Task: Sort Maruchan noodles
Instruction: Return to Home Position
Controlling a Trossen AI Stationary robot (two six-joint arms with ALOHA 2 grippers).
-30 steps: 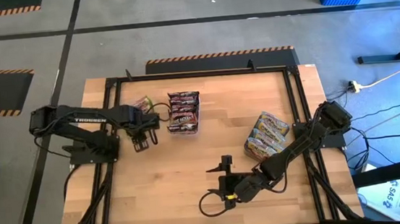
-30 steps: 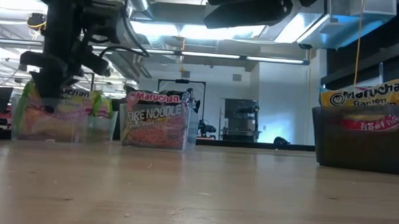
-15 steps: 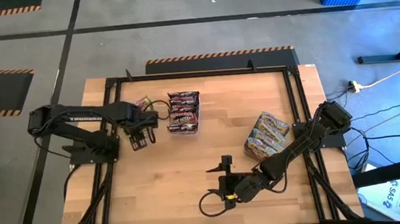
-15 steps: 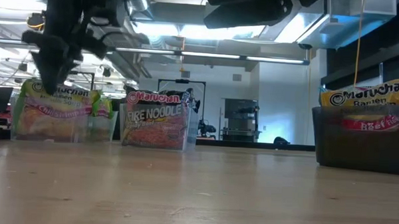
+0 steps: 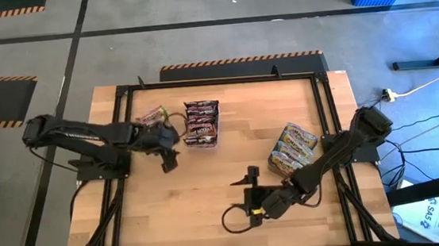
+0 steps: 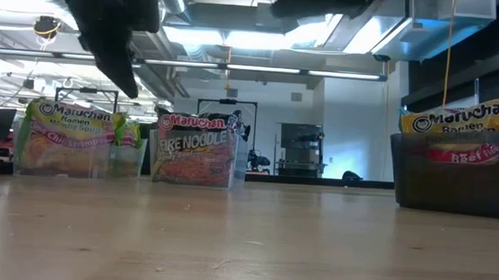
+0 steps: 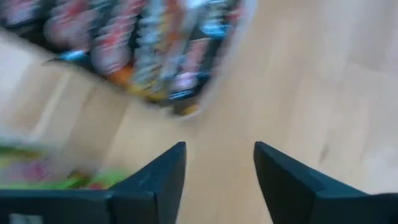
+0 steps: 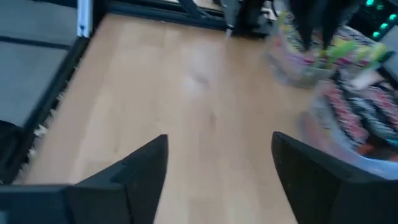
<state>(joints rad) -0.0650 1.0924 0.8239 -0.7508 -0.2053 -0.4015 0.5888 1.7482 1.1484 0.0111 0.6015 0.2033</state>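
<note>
Finding: the table (image 5: pixel 210 195) carries three clear bins. All places are given from the centre bin (image 5: pixel 202 146).

1. The Maruchan noodles are all binned and stand on edge. The maroon packets (image 5: pixel 201 118) fill the centre bin. The yellow-green packets (image 5: pixel 153 114) sit in the left bin (image 6: pixel 128 162), just beside the centre bin on its left. The yellow packets (image 5: pixel 293 144) sit in the right bin (image 6: pixel 448 184), well apart on its right and nearer the front edge. No loose packet shows on the bare wood.

2. The left gripper (image 5: pixel 167 161) hangs at the centre bin's front left corner, near it but not touching, and higher than the packet tops in the low view. The yellow-green packets lie behind it and to its left. This arm is the nearer one to both those bins. Its wrist view shows the fingers spread with bare wood between them, and it grips nothing.

3. The right gripper (image 5: pixel 250 176) is well in front of the centre bin and a little right of it. Its fingers are parted and it is empty.

Judgement: the work looks still under way. To move on, the left arm only needs to draw away from the centre bin without clipping its rim.
</note>
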